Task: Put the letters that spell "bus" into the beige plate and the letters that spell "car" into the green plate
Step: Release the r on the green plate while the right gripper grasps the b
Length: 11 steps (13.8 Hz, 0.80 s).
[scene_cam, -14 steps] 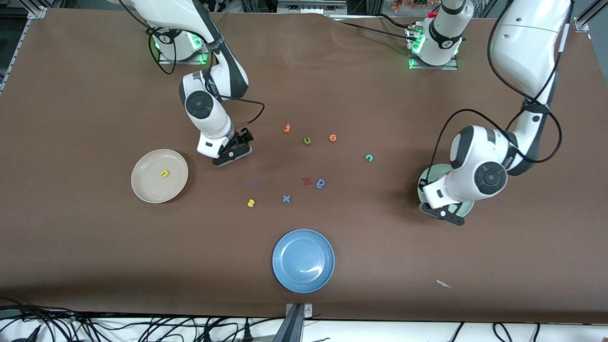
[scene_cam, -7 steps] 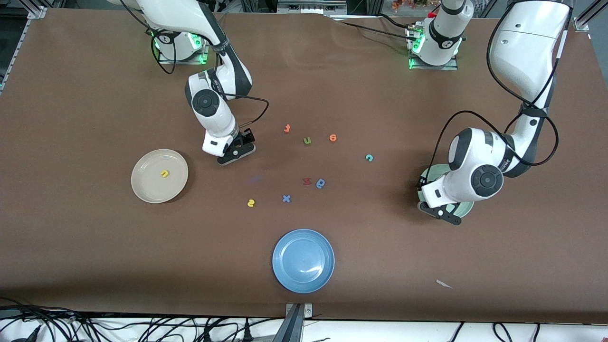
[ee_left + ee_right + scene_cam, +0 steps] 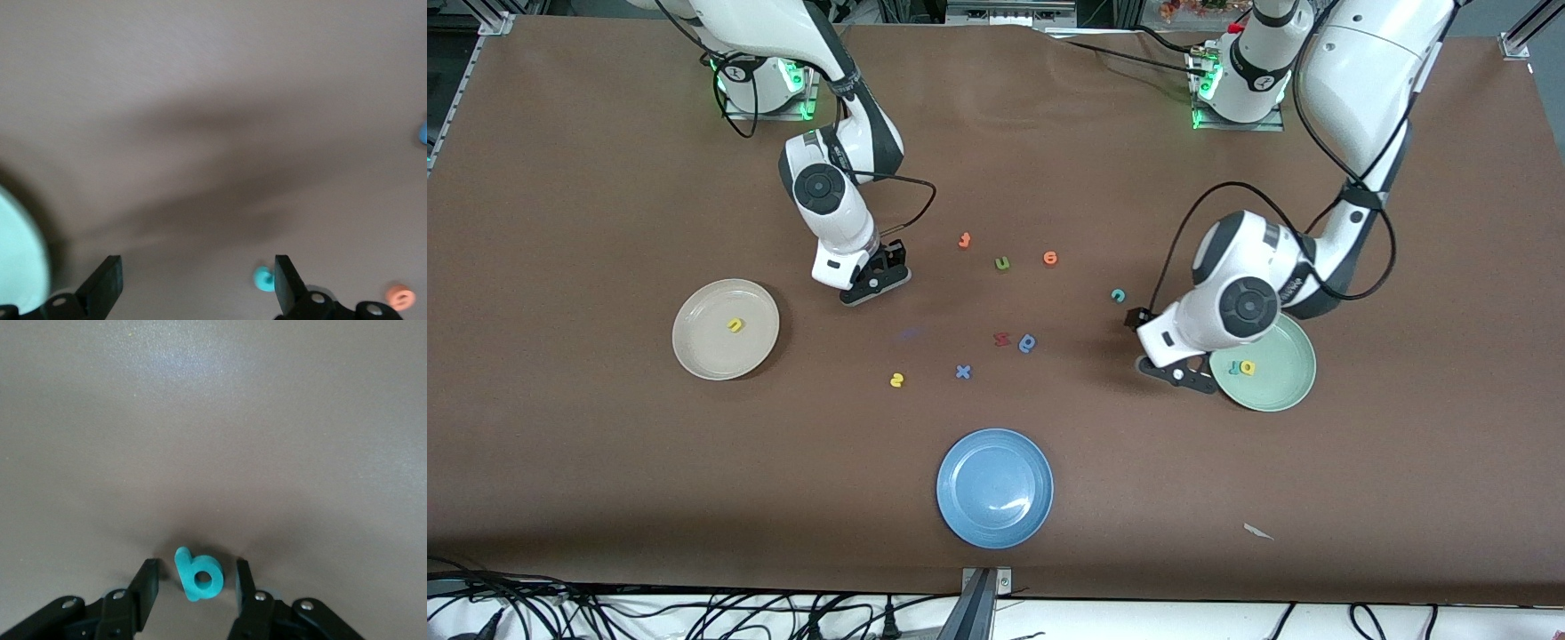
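Note:
The beige plate (image 3: 694, 342) holds a yellow "u" (image 3: 735, 325). On the green plate (image 3: 1285, 387) lie a teal "r" (image 3: 1234, 367) and a yellow "a" (image 3: 1248, 366). My left gripper (image 3: 1176, 372) (image 3: 197, 287) stands wide open and empty over the table, between that plate and the teal "c" (image 3: 1118, 294) (image 3: 263, 279). My right gripper (image 3: 876, 280) (image 3: 197, 577) is low at the table and open. The teal "b" (image 3: 198, 577) lies between its fingers with a gap on each side; the front view hides it. The yellow "s" (image 3: 896, 380) lies nearer the camera.
A blue plate (image 3: 994, 487) sits near the front edge. Loose mid-table letters: an orange one (image 3: 964, 240), a green "u" (image 3: 1002, 263), another orange one (image 3: 1050, 258), a red one (image 3: 1001, 339), a blue one (image 3: 1028, 342) and a blue "x" (image 3: 962, 372). A paper scrap (image 3: 1258, 532) lies toward the left arm's end.
My left gripper opened and moved off the green plate toward the teal "c", uncovering the "r" and "a". My right gripper shifted slightly, and its jaws narrowed.

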### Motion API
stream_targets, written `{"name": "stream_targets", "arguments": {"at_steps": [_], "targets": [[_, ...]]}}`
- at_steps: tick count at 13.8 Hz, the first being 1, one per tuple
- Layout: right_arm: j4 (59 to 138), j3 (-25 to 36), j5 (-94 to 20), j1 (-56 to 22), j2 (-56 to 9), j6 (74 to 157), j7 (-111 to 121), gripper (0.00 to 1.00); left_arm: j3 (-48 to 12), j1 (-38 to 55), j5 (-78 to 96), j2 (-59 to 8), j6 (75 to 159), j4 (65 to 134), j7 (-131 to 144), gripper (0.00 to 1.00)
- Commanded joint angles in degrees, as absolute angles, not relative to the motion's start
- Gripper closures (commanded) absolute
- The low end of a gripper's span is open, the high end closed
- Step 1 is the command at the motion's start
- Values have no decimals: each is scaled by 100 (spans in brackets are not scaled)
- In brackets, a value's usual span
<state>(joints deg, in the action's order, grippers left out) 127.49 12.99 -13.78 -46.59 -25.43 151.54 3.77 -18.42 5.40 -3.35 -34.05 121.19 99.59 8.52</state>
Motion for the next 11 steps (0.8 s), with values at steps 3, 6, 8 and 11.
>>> {"name": "stream_targets", "arguments": {"at_steps": [3,6,8,11], "targets": [[12814,1310,-1406,-4720,-2522,15267,281,60,-2136,492,-483,-2822,12900,11125,1371,0],[12797,1310,-1415,-4729,-2558,15293,272,65,-2136,588,-483,-2734,13725,11792,1380,0],[12797,1310,-1415,-4729,-2566,15302,176,70,-2136,606,-501,-2733,13965,11935,1380,3],[12797,1310,-1424,-4746,-2584,15363,167,88,-2136,694,-1193,-2830,13975,11936,1660,36]]}}
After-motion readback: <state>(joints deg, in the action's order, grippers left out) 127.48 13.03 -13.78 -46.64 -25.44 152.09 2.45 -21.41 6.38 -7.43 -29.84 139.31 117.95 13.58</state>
